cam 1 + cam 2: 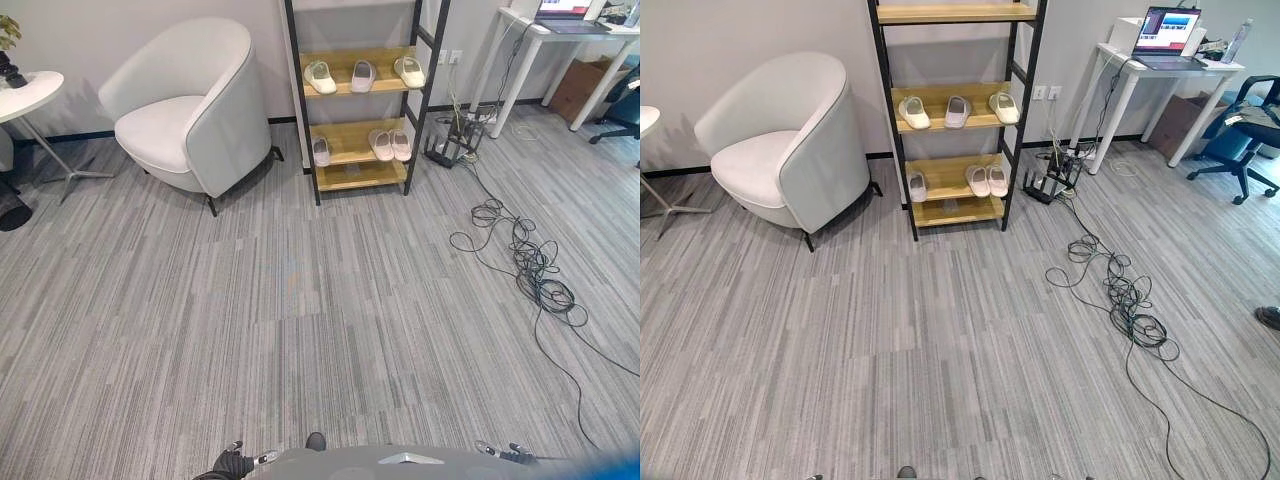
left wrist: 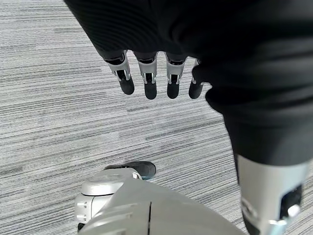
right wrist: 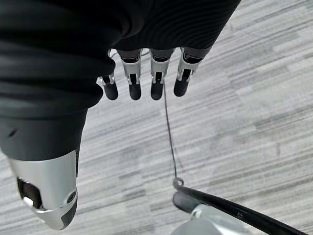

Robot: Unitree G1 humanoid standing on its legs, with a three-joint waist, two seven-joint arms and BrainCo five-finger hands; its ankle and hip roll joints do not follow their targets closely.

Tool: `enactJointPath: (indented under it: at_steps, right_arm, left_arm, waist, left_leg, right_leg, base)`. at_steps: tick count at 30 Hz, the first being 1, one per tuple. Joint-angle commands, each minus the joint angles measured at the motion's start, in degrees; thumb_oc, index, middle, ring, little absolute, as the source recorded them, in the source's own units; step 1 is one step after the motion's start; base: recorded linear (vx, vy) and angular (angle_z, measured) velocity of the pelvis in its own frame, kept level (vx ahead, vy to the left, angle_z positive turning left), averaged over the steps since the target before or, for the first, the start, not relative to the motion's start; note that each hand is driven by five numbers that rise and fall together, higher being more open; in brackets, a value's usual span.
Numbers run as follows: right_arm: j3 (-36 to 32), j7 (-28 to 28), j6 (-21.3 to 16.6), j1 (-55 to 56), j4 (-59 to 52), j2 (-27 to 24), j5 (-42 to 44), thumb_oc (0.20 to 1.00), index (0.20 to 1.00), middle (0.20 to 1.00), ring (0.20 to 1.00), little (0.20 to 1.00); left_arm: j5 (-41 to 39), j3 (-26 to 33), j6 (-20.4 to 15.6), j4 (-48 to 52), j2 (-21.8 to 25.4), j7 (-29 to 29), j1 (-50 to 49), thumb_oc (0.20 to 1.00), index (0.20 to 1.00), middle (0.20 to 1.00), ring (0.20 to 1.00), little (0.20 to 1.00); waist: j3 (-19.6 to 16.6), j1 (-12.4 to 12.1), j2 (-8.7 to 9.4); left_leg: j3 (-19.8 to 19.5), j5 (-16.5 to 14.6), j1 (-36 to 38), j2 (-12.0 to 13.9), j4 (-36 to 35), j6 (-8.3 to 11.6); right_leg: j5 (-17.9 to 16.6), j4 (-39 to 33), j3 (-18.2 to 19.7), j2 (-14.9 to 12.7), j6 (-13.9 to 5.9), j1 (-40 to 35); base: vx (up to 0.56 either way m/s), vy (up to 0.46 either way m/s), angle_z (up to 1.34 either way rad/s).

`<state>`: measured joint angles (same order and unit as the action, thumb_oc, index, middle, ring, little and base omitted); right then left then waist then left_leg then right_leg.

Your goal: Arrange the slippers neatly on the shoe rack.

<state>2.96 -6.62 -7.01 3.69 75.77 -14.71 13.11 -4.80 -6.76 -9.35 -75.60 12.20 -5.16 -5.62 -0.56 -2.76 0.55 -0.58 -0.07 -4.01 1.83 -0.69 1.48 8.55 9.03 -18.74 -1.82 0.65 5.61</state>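
The black-framed shoe rack (image 1: 424, 100) with wooden shelves stands against the far wall. Its middle shelf carries three pale slippers: one on the left (image 1: 320, 77), one in the centre (image 1: 362, 75), one on the right (image 1: 409, 71). On the shelf below, a single slipper (image 1: 321, 151) lies at the left and a pair (image 1: 391, 145) at the right. My left hand (image 2: 149, 85) and right hand (image 3: 134, 83) hang low at my sides, far from the rack, fingers straight over the carpet and holding nothing.
A white armchair (image 1: 190, 110) stands left of the rack, with a round side table (image 1: 25, 95) further left. A tangle of black cables (image 1: 535, 270) lies on the floor at the right. Behind it are a white desk (image 1: 1118, 75) with a laptop and a blue office chair (image 1: 1245, 140).
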Motion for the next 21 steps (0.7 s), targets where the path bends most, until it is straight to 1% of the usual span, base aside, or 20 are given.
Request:
enactJointPath:
  at_steps: [1,7,9,10,11,13,14,15,16,17,18,19,20,21]
  right_arm:
    - [0.85,-0.02,0.14,-1.94,0.26,-0.13,-1.37,1.000,1.000,1.000,1.000,1.000]
    - [1.87,0.26,0.37,-3.13,-1.12,-1.15,-2.52,1.000,1.000,1.000,1.000,1.000]
    - [2.12,0.24,0.50,-3.63,-1.34,-1.90,-3.14,1.000,1.000,1.000,1.000,1.000]
    - [2.12,0.17,0.41,-3.92,-1.44,-2.17,-3.21,1.000,1.000,1.000,1.000,1.000]
    - [2.12,0.18,0.41,-3.93,-1.43,-2.16,-3.21,1.000,1.000,1.000,1.000,1.000]
    - [2.29,0.19,0.30,-4.33,-1.52,-2.36,-3.27,1.000,1.000,1.000,1.000,1.000]
    - [2.55,0.49,-0.27,-4.00,-1.43,-2.84,-3.43,1.000,1.000,1.000,1.000,1.000]
    - [2.41,0.31,0.22,-4.63,-0.01,-3.88,-4.23,1.000,1.000,1.000,1.000,1.000]
    - [2.41,0.32,0.21,-4.63,0.00,-3.88,-4.23,1.000,1.000,1.000,1.000,1.000]
    - [2.64,-0.73,-1.53,-7.67,1.32,-3.92,-3.71,1.000,1.000,1.000,1.000,1.000]
    - [2.73,-0.46,-0.17,-9.10,1.23,-3.38,-3.07,1.000,1.000,1.000,1.000,1.000]
    - [2.72,-0.46,-0.16,-9.12,1.24,-3.37,-3.07,1.000,1.000,1.000,1.000,1.000]
    - [2.72,-1.15,-0.29,-8.64,0.52,-2.09,-3.37,1.000,1.000,1.000,1.000,1.000]
    - [2.66,-1.21,-0.49,-9.19,-0.77,-1.24,-2.60,1.000,1.000,1.000,1.000,1.000]
  left_arm:
    - [2.73,1.58,-0.63,-1.10,1.41,-0.50,1.10,1.000,1.000,1.000,1.000,1.000]
    - [2.85,1.74,-0.63,-0.71,1.94,-0.56,1.31,1.000,1.000,1.000,1.000,1.000]
    - [2.98,1.74,-0.63,-0.44,2.40,-0.62,1.86,1.000,1.000,1.000,1.000,1.000]
    - [2.88,1.55,-0.75,0.02,2.83,-0.98,2.31,1.000,1.000,1.000,1.000,1.000]
    - [2.88,1.55,-0.75,0.02,2.84,-0.98,2.32,1.000,1.000,1.000,1.000,1.000]
    - [2.91,0.96,-0.97,0.56,3.31,-1.17,2.98,1.000,1.000,1.000,1.000,1.000]
    - [4.02,-0.67,-1.46,1.61,4.66,-1.28,5.17,1.000,1.000,1.000,1.000,1.000]
    - [4.38,-0.95,-1.71,2.29,4.88,-1.32,5.12,1.000,1.000,1.000,1.000,1.000]
    - [4.38,-0.95,-1.71,2.29,4.87,-1.32,5.12,1.000,1.000,1.000,1.000,1.000]
    - [5.44,-0.53,-1.43,0.49,5.30,-1.69,2.23,1.000,1.000,1.000,1.000,1.000]
    - [5.47,-0.34,-1.28,-0.05,5.03,-1.49,1.41,1.000,1.000,1.000,1.000,1.000]
    - [5.47,-0.34,-1.27,-0.06,5.03,-1.49,1.43,1.000,1.000,1.000,1.000,1.000]
    - [5.70,0.16,-1.02,-0.20,4.75,-1.92,1.09,1.000,1.000,1.000,1.000,1.000]
    - [5.97,0.80,-0.77,-0.82,5.36,-2.33,1.06,1.000,1.000,1.000,1.000,1.000]
  waist:
    - [0.88,-0.40,3.85]
    - [1.34,-0.66,4.06]
    - [1.85,-0.80,4.32]
    - [2.48,-0.80,4.87]
    - [2.46,-0.75,4.88]
    - [3.31,-0.77,5.91]
    - [6.54,0.03,8.58]
    - [7.07,-1.64,8.22]
    - [6.99,-1.58,8.23]
    - [5.22,-4.64,7.03]
    - [4.92,-4.92,7.11]
    - [4.78,-4.83,7.12]
    - [4.86,-4.91,7.59]
    - [4.99,-5.12,7.87]
  left_leg:
    - [3.60,-0.62,2.67,-5.42,-3.49,-2.58]
    - [3.80,-0.95,2.68,-5.15,-3.31,-2.48]
    - [3.93,-1.59,2.43,-4.72,-2.51,-2.28]
    - [4.03,-1.88,1.44,-4.23,-0.75,-1.92]
    - [3.98,-1.93,1.32,-4.24,-0.61,-1.91]
    - [4.04,-3.16,-0.15,-3.43,2.54,-1.33]
    - [7.52,-4.68,-7.44,-0.91,15.67,0.29]
    - [8.20,-0.03,-13.09,-1.08,11.09,0.21]
    - [8.17,0.04,-13.14,-1.11,11.01,0.21]
    - [3.77,2.51,-10.95,-2.49,1.69,-0.04]
    - [4.51,2.27,-10.20,-2.72,1.68,-0.11]
    - [4.44,2.38,-10.41,-2.75,1.66,-0.12]
    - [5.48,1.31,-9.57,-3.36,2.71,-0.82]
    - [6.78,0.23,-8.44,-3.59,3.38,-1.50]
  right_leg:
    - [-14.24,-14.03,4.16,-2.09,-6.24,-2.79]
    - [-14.03,-14.03,4.21,-1.81,-6.20,-3.01]
    - [-13.71,-14.03,4.15,-1.62,-6.18,-3.16]
    - [-13.50,-14.03,3.66,-1.48,-6.08,-3.39]
    - [-13.49,-14.03,3.61,-1.49,-6.07,-3.36]
    - [-12.95,-14.03,2.78,-1.33,-5.82,-3.49]
    - [-11.24,-14.03,0.76,-2.14,-5.07,-4.61]
    - [-10.77,-14.03,-0.67,-2.18,-5.81,-3.57]
    - [-10.76,-14.03,-0.71,-2.20,-5.82,-3.51]
    - [-9.53,-14.03,0.41,-0.51,-6.13,-3.94]
    - [-9.34,-14.03,0.62,-0.54,-6.17,-4.46]
    - [-9.39,-14.03,0.55,-0.56,-6.17,-4.27]
    - [-9.46,-14.03,0.91,-0.89,-6.25,-5.59]
    - [-9.25,-11.04,1.20,-1.45,-6.71,-5.29]
  base:
    - [0.02,-0.043,0.01]
    - [0.03,-0.063,0.00]
    - [0.04,-0.131,0.01]
    - [0.02,-0.101,0.12]
    - [0.02,-0.122,0.33]
    - [0.00,-0.180,0.56]
    - [0.04,-0.139,1.13]
    - [0.03,-0.098,1.07]
    - [0.37,0.264,1.10]
    - [0.42,0.249,0.38]
    - [0.42,0.250,0.14]
    - [0.29,0.138,-1.04]
    - [0.30,0.178,-0.52]
    - [0.43,0.278,-0.66]
